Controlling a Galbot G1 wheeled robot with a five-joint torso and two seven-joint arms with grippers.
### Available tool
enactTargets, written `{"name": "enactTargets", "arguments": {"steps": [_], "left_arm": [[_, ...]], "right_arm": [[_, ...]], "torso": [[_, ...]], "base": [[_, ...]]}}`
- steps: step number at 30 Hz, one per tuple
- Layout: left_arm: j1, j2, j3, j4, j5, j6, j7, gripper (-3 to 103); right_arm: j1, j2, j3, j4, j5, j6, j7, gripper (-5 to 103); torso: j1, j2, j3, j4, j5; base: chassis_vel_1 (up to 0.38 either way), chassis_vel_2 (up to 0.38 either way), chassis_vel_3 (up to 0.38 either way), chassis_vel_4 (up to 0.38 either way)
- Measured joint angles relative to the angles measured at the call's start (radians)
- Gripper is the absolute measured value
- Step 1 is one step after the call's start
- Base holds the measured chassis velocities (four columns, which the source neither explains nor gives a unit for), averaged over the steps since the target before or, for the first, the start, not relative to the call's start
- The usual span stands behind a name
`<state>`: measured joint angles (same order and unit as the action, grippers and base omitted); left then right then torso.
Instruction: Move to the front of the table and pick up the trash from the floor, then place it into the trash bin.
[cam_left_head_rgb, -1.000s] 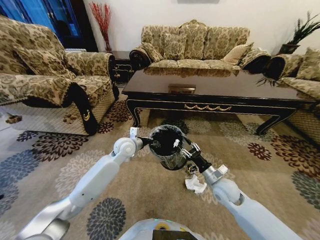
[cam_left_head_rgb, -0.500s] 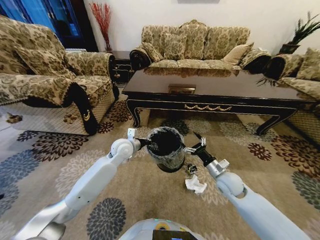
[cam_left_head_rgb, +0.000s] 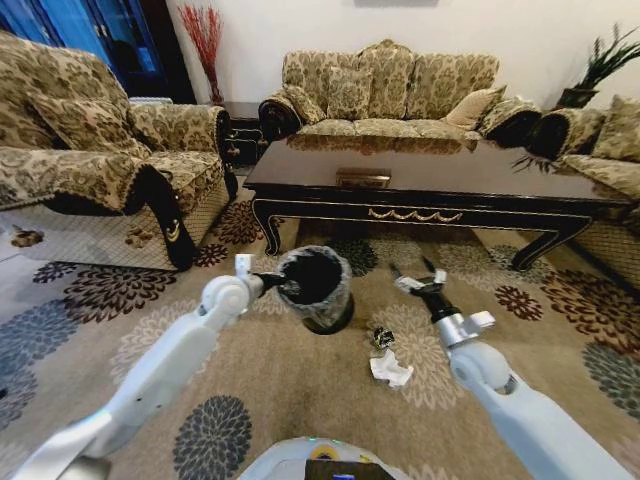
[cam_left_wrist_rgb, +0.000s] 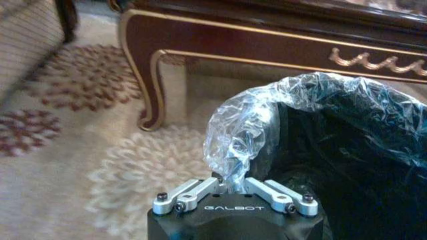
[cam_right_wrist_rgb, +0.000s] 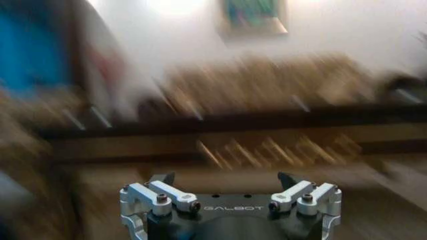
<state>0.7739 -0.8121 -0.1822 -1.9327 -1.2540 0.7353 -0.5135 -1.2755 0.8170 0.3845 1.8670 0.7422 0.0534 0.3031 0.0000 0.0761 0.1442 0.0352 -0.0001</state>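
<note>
My left gripper (cam_left_head_rgb: 270, 283) holds the trash bin (cam_left_head_rgb: 316, 288) by its rim, lifted and tilted over the carpet; in the left wrist view the gripper (cam_left_wrist_rgb: 230, 181) is shut on the crinkly bag edge of the bin (cam_left_wrist_rgb: 333, 150). To the bin's right my right gripper (cam_left_head_rgb: 410, 268) hangs open and holds nothing, as the right wrist view (cam_right_wrist_rgb: 227, 176) also shows. A crumpled white paper wad (cam_left_head_rgb: 390, 370) and a small dark scrap (cam_left_head_rgb: 382, 338) lie on the carpet below and between the arms. The dark table (cam_left_head_rgb: 440, 175) stands just beyond.
A patterned sofa (cam_left_head_rgb: 90, 170) lines the left side, another sofa (cam_left_head_rgb: 385, 95) stands behind the table, and an armchair (cam_left_head_rgb: 600, 150) sits at the right. The table's carved leg (cam_left_wrist_rgb: 152, 85) is close to the bin. Flowered carpet (cam_left_head_rgb: 300, 400) lies open in front.
The right gripper has drawn back from the bin's mouth toward the right, open. The left arm has carried the bin a little left and farther off.
</note>
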Motion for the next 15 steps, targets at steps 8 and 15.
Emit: {"name": "enactTargets", "arguments": {"steps": [8, 15], "left_arm": [[0.002, 0.095, -0.048, -0.043, -0.053, 0.000, -0.014, 2], [0.007, 0.115, -0.053, -0.049, -0.058, 0.000, -0.017, 2]], "right_arm": [[0.000, 0.040, -0.168, 0.000, 0.346, -0.480, 0.500, 100], [0.039, 0.097, -0.230, 0.018, 0.611, -0.648, 0.704, 100]], "torso": [[0.000, 0.000, 0.000, -0.0005, 0.0002], [0.000, 0.000, 0.000, -0.0002, -0.0003]], "base": [[0.000, 0.000, 0.000, 0.000], [0.000, 0.000, 0.000, 0.000]]}}
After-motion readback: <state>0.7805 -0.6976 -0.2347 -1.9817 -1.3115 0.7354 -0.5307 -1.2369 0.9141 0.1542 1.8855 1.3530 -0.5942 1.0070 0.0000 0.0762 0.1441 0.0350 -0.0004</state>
